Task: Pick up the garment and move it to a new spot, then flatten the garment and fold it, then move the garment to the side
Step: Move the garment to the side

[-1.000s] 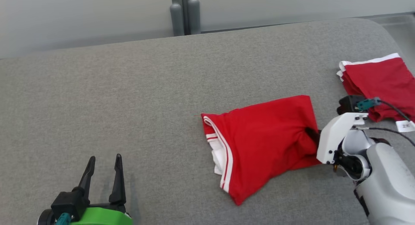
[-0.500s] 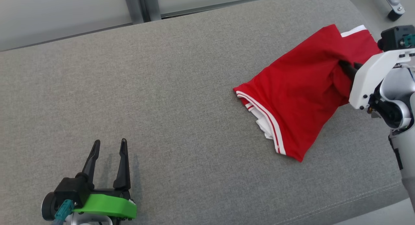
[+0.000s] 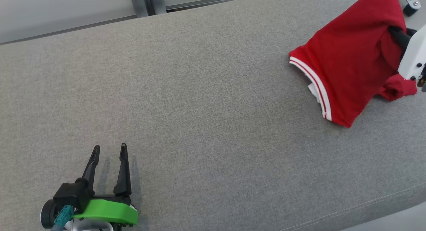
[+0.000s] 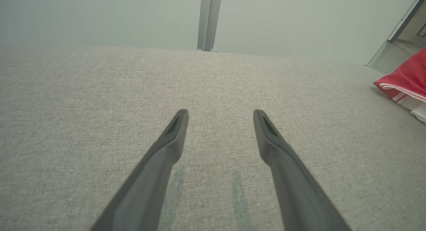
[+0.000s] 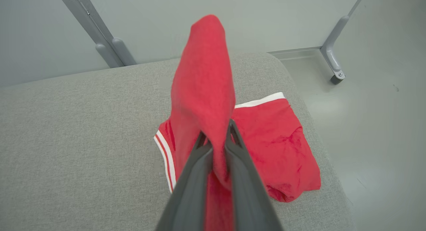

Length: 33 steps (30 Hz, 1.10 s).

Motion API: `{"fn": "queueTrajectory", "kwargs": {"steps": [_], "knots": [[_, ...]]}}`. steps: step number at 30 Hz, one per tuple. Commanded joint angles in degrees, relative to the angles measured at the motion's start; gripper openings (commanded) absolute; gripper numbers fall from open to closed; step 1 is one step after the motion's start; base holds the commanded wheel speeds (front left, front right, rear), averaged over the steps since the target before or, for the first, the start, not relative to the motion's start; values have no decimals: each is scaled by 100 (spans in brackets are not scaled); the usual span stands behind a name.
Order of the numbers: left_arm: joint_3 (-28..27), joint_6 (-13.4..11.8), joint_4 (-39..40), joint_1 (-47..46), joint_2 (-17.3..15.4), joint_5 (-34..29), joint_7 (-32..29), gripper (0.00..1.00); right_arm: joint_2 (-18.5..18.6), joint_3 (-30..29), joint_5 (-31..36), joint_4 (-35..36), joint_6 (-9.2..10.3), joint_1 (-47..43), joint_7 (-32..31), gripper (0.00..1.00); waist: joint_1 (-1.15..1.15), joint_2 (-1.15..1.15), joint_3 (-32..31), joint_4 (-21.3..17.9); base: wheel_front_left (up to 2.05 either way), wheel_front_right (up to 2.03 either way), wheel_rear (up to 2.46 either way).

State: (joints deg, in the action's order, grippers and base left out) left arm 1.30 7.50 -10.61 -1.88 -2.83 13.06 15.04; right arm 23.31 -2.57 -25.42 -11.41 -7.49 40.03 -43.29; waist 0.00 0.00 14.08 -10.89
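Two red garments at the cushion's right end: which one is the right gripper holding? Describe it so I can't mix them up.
Go to the right end of the grey cushion, by its rounded corner. There the right gripper pinches a red garment, its top lifted, with thin red-and-white stripes along the hem. The other garment lies flat on the cushion, ungripped, with one plain white band.

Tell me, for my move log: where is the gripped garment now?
Head view, far right: the garment hangs from the right end effector at the cushion's right end, partly over a second red garment.
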Motion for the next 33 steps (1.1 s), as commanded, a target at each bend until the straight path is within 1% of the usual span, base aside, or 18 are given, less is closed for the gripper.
{"fn": "queueTrajectory", "kwargs": {"steps": [1, 8, 12, 17, 22, 24, 25, 26, 29, 31, 33], "knots": [[-9, -1, -6, -93, -15, -4, 15, 100, 14, -75, 29, 5, 1, 107, -40, 0, 0, 0, 7, 29, 0, 0, 0], [30, -1, -27, -177, -15, -92, 15, 100, 56, -386, 323, -254, 1, 260, 25, 0, 0, 0, 78, 107, 0, 0, 0], [99, -1, -41, -270, -43, -139, 15, 100, 124, -567, 597, -546, 1, 356, 220, 0, 0, 0, 202, 188, 0, 0, 0], [188, -1, -104, -379, -106, -163, 15, 100, 239, -829, 1145, -1047, 1, 463, 968, 0, 0, 0, 357, 356, 0, 0, 0], [180, -2, -139, -385, -120, -178, 15, 100, 178, -1196, 1681, -1757, 1, 335, 1530, 0, 0, 0, 431, 515, 0, 0, 0], [154, -2, -141, -366, -117, -169, 15, 100, 229, -1391, 1955, -1979, 2, 266, 1867, 60, 0, 0, 421, 588, 0, 0, 0], [140, -2, -141, -355, -114, -158, 15, 100, 224, -1528, 2100, -2119, 2, 223, 2026, 100, 0, 0, 408, 622, 0, 0, 0], [140, -2, -141, -355, -114, -158, 15, 100, 224, -1528, 2100, -2119, 2, 223, 2026, 100, 0, 0, 408, 622, 0, 0, 0], [97, -2, -126, -302, -96, -139, 15, 100, 138, -1945, 2584, -2477, 3, 124, 2333, 100, 0, 0, 358, 690, 0, 0, 0], [85, -2, -116, -272, -86, -139, 15, 100, 119, -2140, 2907, -2576, 4, 118, 2582, 100, 0, 0, 329, 712, 0, 0, 0], [61, -2, -109, -237, -82, -139, 15, 100, 1, -2309, 3156, -2623, 4, 113, 2835, 100, 0, 0, 291, 719, 0, 0, 0]]}}
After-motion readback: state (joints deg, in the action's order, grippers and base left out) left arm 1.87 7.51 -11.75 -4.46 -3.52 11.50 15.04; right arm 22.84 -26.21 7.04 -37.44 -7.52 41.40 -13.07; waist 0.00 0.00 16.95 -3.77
